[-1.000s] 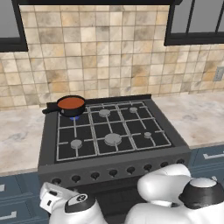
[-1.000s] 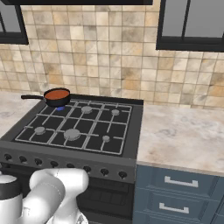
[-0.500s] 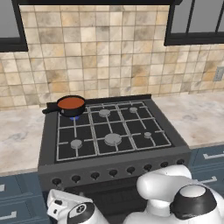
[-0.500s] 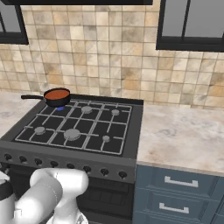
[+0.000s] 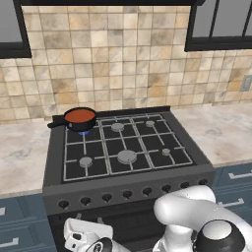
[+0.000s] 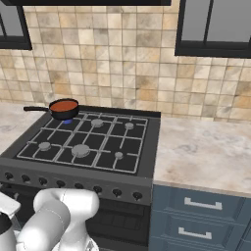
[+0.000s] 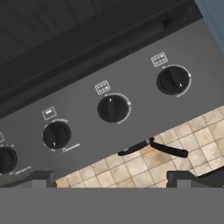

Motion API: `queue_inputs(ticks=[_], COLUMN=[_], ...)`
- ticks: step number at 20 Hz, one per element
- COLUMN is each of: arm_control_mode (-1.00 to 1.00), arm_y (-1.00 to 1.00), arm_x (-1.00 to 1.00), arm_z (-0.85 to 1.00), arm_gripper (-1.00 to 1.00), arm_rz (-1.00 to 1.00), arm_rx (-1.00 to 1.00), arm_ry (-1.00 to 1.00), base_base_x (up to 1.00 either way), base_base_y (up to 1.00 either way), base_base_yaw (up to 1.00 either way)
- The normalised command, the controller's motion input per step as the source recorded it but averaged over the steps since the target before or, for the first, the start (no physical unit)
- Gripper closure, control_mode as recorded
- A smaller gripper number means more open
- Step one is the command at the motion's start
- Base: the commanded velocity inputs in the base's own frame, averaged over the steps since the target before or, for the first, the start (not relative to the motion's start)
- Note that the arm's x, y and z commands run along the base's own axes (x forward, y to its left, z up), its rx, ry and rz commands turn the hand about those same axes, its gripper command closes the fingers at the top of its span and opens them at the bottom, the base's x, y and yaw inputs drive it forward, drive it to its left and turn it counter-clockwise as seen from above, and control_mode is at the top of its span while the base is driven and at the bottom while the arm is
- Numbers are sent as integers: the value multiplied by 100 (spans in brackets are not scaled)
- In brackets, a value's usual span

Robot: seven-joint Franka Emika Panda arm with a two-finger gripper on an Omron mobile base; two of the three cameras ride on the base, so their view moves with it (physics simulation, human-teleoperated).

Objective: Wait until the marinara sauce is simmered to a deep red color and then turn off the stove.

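I see the large black gas stove filling mid-frame, pale marbled worktop open on both sides. The orange-red marinara sauce sits in a small black long-handled saucepan on the burner at the stove's upper left, close to the tiled wall. In the hand view my claw stands spread as wide as it goes, holding nothing, its dark fingertips at the bottom edge, facing the row of round dark knobs without touching them.
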Motion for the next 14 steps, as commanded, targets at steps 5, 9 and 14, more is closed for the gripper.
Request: queue_inputs(ticks=[5, 9, 14], arm_control_mode=[-100, -100, -100], arm_y=[0, -5, -8], arm_x=[9, 24, 45], arm_z=[0, -4, -2], arm_gripper=[-100, -100, -100], arm_rz=[0, 0, 0], arm_rx=[0, 0, 1], arm_ry=[-6, 0, 0], base_base_x=[0, 0, 0], base_base_y=[0, 0, 0], base_base_yaw=[0, 0, 0])
